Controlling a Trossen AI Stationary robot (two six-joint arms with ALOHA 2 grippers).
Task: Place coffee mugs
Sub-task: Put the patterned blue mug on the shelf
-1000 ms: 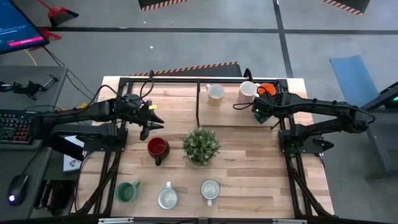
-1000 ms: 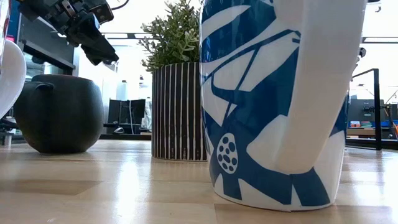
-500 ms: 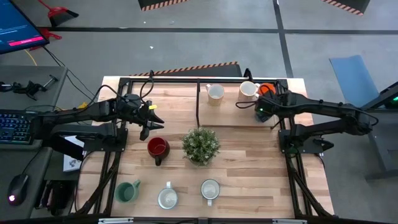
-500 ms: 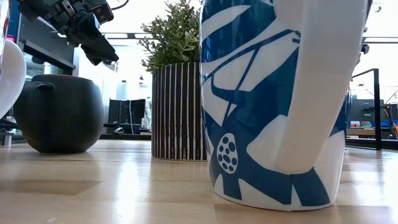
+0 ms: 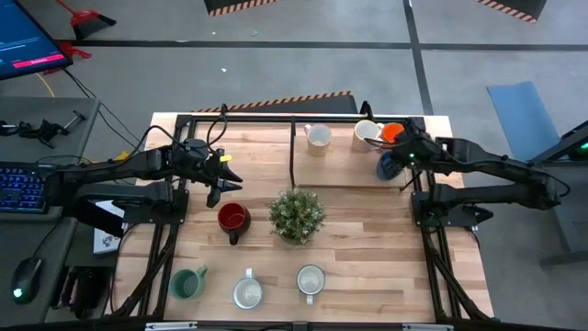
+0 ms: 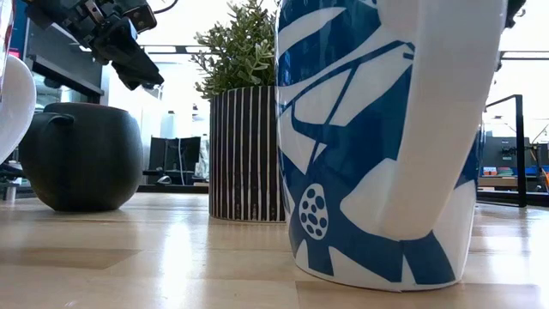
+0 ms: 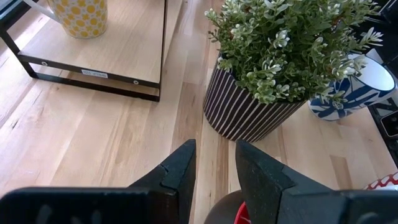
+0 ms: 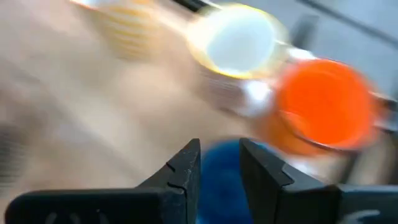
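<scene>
Eight mugs are spread over the wooden desk (image 5: 367, 230). At the far right, a blue mug (image 5: 388, 166) stands just near of an orange mug (image 5: 392, 132) and a pale mug (image 5: 367, 132), which are side by side at the far edge. Further left along that edge, a yellow-dotted mug (image 5: 318, 137) is set beside a black metal frame (image 5: 292, 152).

The right pincer (image 5: 404, 158) is seen just right of the blue mug, directly above it in the right wrist view, where the two fingers (image 8: 186, 168) are parted by a narrow gap with the blue rim between and below them; whether the mug is gripped cannot be told.

A potted plant (image 5: 296, 214) in a striped pot stands in the middle of the desk. A red mug (image 5: 232, 219) is placed just left of it. The left pincer (image 5: 223, 180) hangs above the red mug, slightly to its far side, with its fingers (image 7: 177, 177) released and nothing between them.

Along the near edge three mugs are lined up: a green mug (image 5: 188, 283) at the left, a white mug (image 5: 247, 292) in the middle, and a blue-patterned mug (image 5: 310, 279) at the right, which fills much of the low view.
</scene>
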